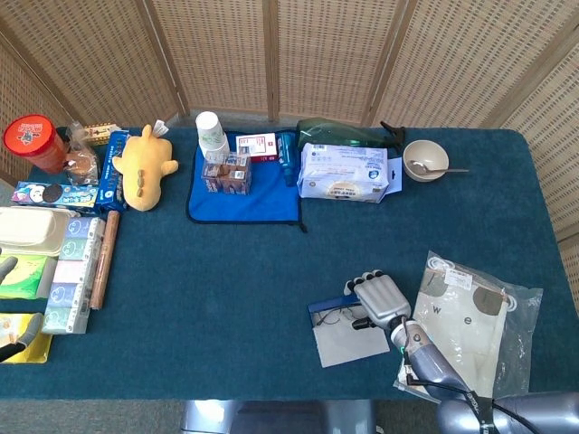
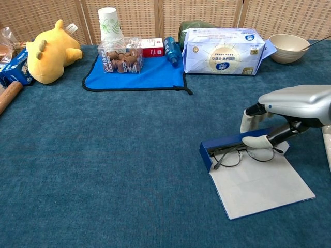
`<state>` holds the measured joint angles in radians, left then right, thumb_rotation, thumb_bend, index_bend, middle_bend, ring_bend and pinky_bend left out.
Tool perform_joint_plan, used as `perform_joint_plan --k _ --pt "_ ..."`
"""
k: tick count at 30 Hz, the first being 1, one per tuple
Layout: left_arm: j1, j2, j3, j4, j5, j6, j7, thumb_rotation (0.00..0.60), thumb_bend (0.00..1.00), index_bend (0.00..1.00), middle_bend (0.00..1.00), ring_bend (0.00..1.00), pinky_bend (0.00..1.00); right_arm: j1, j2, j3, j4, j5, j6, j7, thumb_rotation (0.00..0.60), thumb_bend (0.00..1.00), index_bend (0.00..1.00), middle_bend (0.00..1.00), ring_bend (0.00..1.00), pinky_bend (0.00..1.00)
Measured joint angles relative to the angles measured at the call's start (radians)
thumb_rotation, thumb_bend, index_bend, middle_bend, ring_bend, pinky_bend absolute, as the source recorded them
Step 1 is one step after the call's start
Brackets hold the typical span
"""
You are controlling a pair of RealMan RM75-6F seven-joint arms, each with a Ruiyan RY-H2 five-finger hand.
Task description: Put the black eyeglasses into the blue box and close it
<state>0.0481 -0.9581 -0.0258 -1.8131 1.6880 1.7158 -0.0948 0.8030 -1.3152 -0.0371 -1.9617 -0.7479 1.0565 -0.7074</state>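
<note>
The blue box (image 2: pixel 227 144) lies open on the table's right, its grey lid (image 2: pixel 264 186) flat in front. The black eyeglasses (image 2: pixel 227 157) lie along the box's front edge, lenses hanging over the lid. My right hand (image 2: pixel 292 103) is over the box's right end. Its thumb (image 2: pixel 257 141) presses on the right lens and the other fingers reach down behind the far wall, pinching that wall. The head view shows the same hand (image 1: pixel 384 299), box (image 1: pixel 326 305) and glasses (image 1: pixel 336 316). Only spread fingertips of my left hand (image 1: pixel 18 298) show at the left edge, holding nothing.
A plastic bag with cloth (image 1: pixel 470 321) lies just right of the box. At the back stand a tissue pack (image 2: pixel 222 51), a bowl (image 2: pixel 289 47), a blue mat (image 2: pixel 137 75) with a cup and jars, and a yellow plush (image 2: pixel 49 51). Packets (image 1: pixel 68 262) line the left edge.
</note>
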Motion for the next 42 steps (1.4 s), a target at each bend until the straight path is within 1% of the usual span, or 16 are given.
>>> perform_joint_plan --k 11,14,19,28,42 --pt "-0.001 -0.005 0.004 0.007 0.002 0.003 -0.008 0.532 0.32 0.07 0.00 0.00 0.00 -0.051 0.019 -0.040 -0.067 -0.044 0.066 0.001 0.137 0.36 0.30 0.33 0.24 0.24" --pt "0.001 -0.005 0.005 0.010 0.001 0.007 -0.012 0.538 0.32 0.07 0.00 0.00 0.00 -0.062 0.019 -0.050 -0.080 -0.061 0.074 -0.002 0.137 0.36 0.30 0.33 0.24 0.24" --pt "0.006 -0.006 0.008 0.016 0.000 0.014 -0.019 0.530 0.32 0.06 0.00 0.00 0.00 -0.076 0.005 -0.068 -0.089 -0.089 0.073 -0.006 0.138 0.36 0.30 0.33 0.24 0.24" --pt "0.014 -0.006 0.012 0.027 -0.002 0.026 -0.030 0.534 0.32 0.06 0.00 0.00 0.00 -0.099 -0.008 -0.079 -0.114 -0.129 0.095 -0.021 0.139 0.36 0.30 0.33 0.24 0.25" --pt "0.020 -0.011 0.016 0.044 -0.002 0.033 -0.045 0.532 0.32 0.06 0.00 0.00 0.00 -0.132 -0.020 -0.103 -0.144 -0.158 0.117 -0.053 0.138 0.36 0.30 0.33 0.24 0.25"
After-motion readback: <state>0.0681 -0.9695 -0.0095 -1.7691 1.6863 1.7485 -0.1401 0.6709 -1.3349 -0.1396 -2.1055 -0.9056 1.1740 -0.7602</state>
